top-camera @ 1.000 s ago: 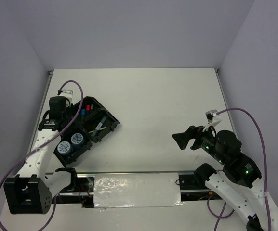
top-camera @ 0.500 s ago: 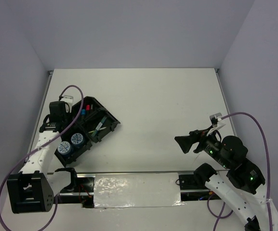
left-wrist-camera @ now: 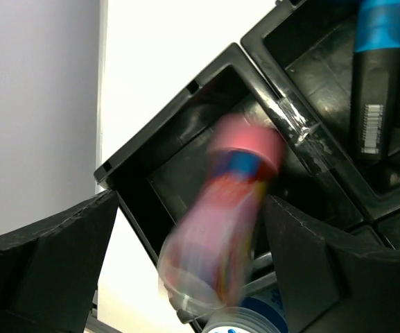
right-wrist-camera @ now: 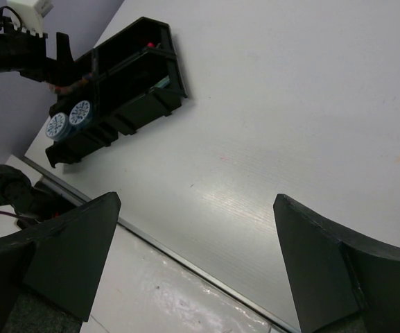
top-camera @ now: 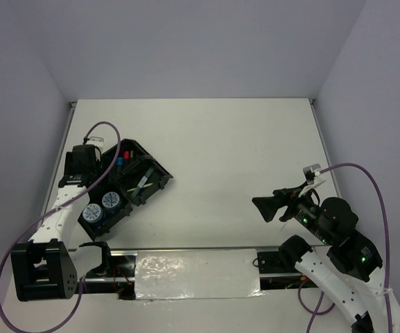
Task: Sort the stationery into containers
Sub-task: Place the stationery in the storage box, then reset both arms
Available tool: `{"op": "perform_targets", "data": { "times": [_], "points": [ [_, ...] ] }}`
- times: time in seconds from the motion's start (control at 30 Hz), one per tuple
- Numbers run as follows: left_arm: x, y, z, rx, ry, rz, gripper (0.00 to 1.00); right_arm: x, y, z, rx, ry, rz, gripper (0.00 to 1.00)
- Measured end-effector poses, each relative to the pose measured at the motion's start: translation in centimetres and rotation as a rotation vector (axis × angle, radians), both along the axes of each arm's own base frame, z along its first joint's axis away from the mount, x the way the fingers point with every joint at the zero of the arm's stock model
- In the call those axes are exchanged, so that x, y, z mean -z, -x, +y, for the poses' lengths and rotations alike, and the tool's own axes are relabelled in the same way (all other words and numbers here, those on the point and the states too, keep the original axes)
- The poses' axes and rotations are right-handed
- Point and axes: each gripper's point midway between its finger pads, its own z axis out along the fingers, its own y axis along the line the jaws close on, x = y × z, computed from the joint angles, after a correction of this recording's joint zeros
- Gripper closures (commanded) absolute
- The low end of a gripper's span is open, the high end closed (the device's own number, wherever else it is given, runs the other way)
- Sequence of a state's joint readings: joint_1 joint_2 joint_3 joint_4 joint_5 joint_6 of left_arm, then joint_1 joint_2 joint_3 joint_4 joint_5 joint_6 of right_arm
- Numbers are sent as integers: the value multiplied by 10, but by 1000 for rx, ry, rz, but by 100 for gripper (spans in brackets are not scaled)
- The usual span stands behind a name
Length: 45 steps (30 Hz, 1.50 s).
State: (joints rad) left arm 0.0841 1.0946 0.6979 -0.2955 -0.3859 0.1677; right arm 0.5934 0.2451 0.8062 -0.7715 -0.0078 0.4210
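Observation:
The black organiser tray [top-camera: 159, 173] lies at the left of the table. It holds two blue-white lidded tubs [top-camera: 102, 206], highlighters [top-camera: 118, 163] and thin pens [top-camera: 143, 182]. My left gripper [top-camera: 83, 161] hovers over the tray's far left corner. In the left wrist view its jaws [left-wrist-camera: 191, 208] stand apart, with the pink-orange tube [left-wrist-camera: 220, 215] blurred between them over an empty compartment [left-wrist-camera: 179, 104]. There is a gap on the tube's left side. A blue-capped highlighter [left-wrist-camera: 376, 76] lies in the neighbouring compartment. My right gripper [top-camera: 263, 205] is open and empty, raised at the right [right-wrist-camera: 196, 201].
The tray also shows in the right wrist view [right-wrist-camera: 172, 76] with the lidded tubs [right-wrist-camera: 68, 119]. A metal rail and a shiny taped panel [top-camera: 196, 272] run along the near table edge. Grey walls enclose the table on three sides.
My right arm has hardly moved. My left gripper has shifted slightly over the tray corner. The tube is motion-blurred between the left jaws.

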Motion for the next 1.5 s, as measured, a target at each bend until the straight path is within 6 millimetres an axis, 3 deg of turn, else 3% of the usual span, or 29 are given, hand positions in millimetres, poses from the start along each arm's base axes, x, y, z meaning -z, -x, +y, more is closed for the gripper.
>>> {"op": "perform_targets", "data": {
  "times": [0.27, 0.4, 0.5, 0.67, 0.8, 0.93, 1.03, 1.2, 1.33, 1.5],
  "points": [
    [-4, -2, 3, -20, -8, -19, 1, 0, 0, 0, 0, 1, 2, 0],
    [-15, -5, 4, -30, -11, -47, 1, 2, -2, 2, -1, 8, 12, 0],
    [-39, -13, 0, -16, 9, -109, 1, 4, -3, 2, 0, 13, 19, 0],
    [-105, -14, -17, -28, 124, -356, 1, 6, -6, 4, -1, 25, 33, 0],
    [-157, 3, -40, -22, 290, -498, 1, 2, -11, -1, 28, 68, 51, 0],
    [-196, 24, -62, 17, 409, -517, 1, -31, -13, -17, 91, 115, 21, 0],
    [-202, 50, -81, 76, 483, -508, 1, -71, -11, -35, 157, 135, -33, 0],
    [-218, 116, -104, 160, 551, -559, 1, -132, 7, -70, 251, 124, -146, 0],
    [-230, 153, -100, 169, 538, -656, 1, -155, 32, -94, 286, 94, -215, 0],
    [-227, 176, -86, 87, 523, -713, 1, -156, 63, -116, 292, 60, -264, 0]
  ]
}}
